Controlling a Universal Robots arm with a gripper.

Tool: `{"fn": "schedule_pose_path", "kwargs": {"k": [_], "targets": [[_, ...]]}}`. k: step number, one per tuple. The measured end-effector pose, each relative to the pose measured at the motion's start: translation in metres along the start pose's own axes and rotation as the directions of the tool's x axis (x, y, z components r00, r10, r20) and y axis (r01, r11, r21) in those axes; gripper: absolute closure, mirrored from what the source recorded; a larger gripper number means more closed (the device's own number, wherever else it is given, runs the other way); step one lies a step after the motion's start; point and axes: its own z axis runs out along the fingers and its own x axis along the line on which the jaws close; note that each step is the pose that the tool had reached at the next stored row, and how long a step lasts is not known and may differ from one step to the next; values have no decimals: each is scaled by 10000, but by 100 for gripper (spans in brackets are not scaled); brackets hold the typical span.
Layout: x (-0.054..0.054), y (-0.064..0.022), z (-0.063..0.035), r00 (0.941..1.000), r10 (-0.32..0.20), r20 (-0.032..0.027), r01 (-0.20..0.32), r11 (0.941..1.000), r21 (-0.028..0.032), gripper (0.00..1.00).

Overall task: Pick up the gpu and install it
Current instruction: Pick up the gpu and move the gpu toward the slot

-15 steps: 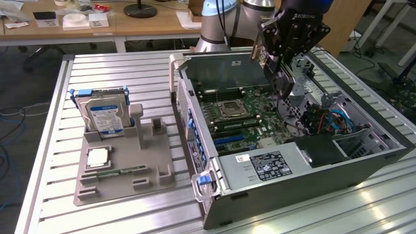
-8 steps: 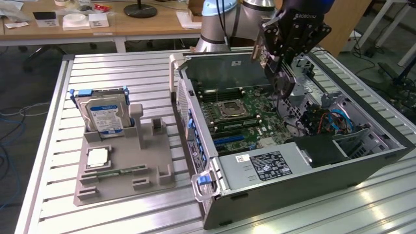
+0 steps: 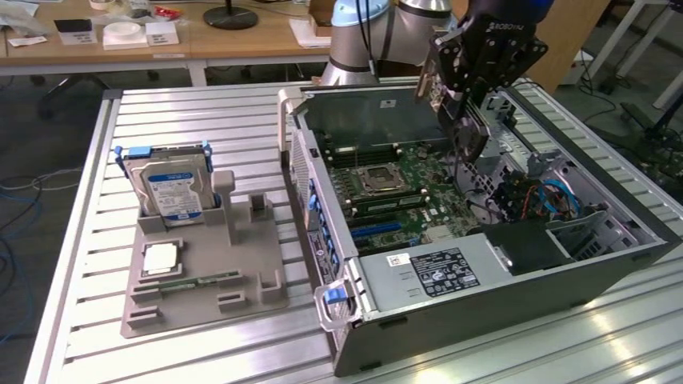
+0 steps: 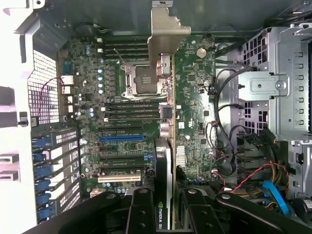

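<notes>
**GPU lifted and held over the open case; not yet seated**

Item: the gpu (image 3: 469, 148). Location: pinched between the fingers of the tool (image 3: 462, 108), hanging directly below it, inside the open top of the computer case (image 3: 481, 304). The silver bracket is at one end of the card, out to the side of the tool.

Tool state: closed onto the gpu, fingers pressed against both faces of the card.

Progress: the pick-up is judged complete, since the card is clear of the tabletop (image 3: 192, 112) and is carried by the tool. Installation is judged unfinished: the card hangs above the motherboard (image 3: 395, 192) and is not seen seated in any slot.

Left behind, well apart from the tool: a grey holder (image 3: 203, 272) on the tabletop, with a hard drive (image 3: 171, 188) standing in it and a memory stick (image 3: 187, 282) lying in it.

Exterior view, particular content: the tool's height over the case, and the holder and its remaining parts.

Wrist view, particular content: the gpu (image 4: 163, 156) seen edge-on beyond the tool (image 4: 163, 207), its bracket in front of the processor socket (image 4: 139, 80). The blue expansion slot (image 4: 122, 138) lies to one side of the card, the drive cage (image 4: 287, 87) to the other.
</notes>
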Motion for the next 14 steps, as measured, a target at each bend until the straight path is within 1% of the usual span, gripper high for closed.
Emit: {"fn": "schedule_pose_path", "kwargs": {"k": [2, 5, 14], "targets": [[-1, 0, 0, 10000, -1, 0, 1, 10000, 0, 73], [-41, 3, 1, 10000, -1, 1, 1, 10000, 0, 73], [-283, 17, 8, 10000, -26, -1, 26, 10000, -1, 73]]}}
